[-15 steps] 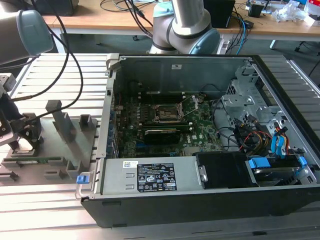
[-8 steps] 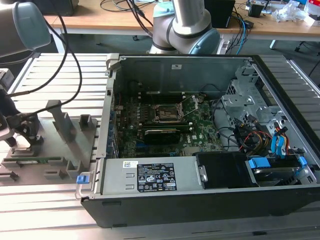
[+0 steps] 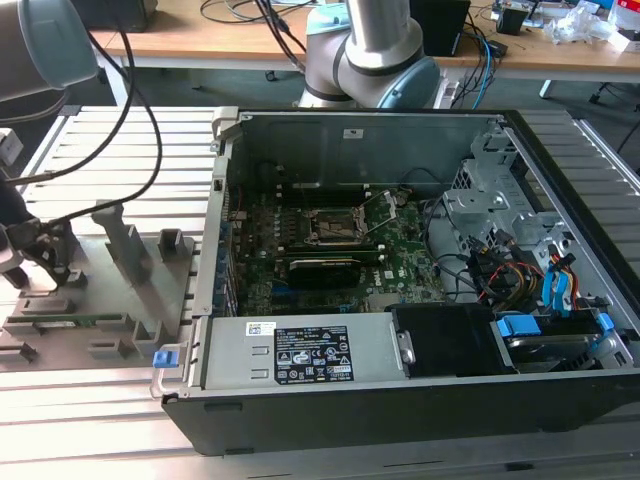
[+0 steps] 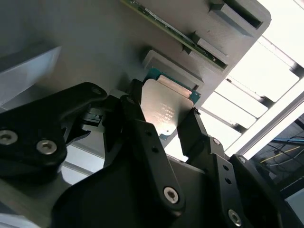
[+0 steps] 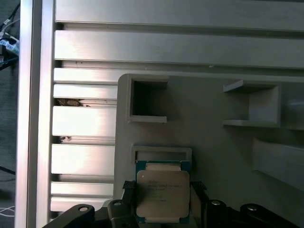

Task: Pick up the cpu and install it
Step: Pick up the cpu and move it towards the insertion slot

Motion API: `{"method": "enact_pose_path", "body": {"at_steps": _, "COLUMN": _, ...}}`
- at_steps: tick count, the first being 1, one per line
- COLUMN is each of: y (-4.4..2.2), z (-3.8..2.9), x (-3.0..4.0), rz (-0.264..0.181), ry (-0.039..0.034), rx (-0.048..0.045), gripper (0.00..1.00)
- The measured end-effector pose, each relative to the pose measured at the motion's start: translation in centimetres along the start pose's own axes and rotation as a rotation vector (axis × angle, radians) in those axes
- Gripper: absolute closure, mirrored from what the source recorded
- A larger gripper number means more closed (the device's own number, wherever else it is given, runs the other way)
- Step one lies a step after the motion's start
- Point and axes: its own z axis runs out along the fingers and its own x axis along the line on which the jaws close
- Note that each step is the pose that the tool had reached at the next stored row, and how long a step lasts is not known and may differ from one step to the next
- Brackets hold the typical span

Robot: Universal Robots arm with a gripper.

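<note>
Second wrist view: the cpu (image 4: 164, 111), a flat square chip with a matte silver-grey lid and green rim, is clamped edge to edge between the gripper's (image 4: 164, 107) black fingers (image 4: 142, 137), just above a shallow pocket of the smooth grey plastic tray (image 4: 95, 38). The first wrist view shows the chip's edges squared to the pocket frame, and a ribbed aluminium table (image 5: 85, 123) beside the tray. The exterior view shows a dark socket (image 3: 335, 228) well apart from the tray.

Open computer case (image 3: 400, 415) on slatted table (image 3: 90, 420), grey tray (image 3: 110, 290) at the exterior view's left, gripper (image 3: 42, 268) over it
</note>
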Motion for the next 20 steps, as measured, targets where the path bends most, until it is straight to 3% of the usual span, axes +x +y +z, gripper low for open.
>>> {"method": "enact_pose_path", "body": {"at_steps": 8, "y": 0.0, "z": -0.84, "x": -0.01, "rz": 0.0, "ry": 0.0, "rx": 0.0, "gripper": 0.45}}
{"method": "enact_pose_path", "body": {"at_steps": 13, "y": 0.0, "z": -1.85, "x": -0.02, "rz": 0.0, "ry": 0.0, "rx": 0.0, "gripper": 0.45}}
{"method": "enact_pose_path", "body": {"at_steps": 20, "y": 0.0, "z": -3.92, "x": -0.04, "rz": 0.0, "ry": 0.0, "rx": 0.0, "gripper": 0.45}}
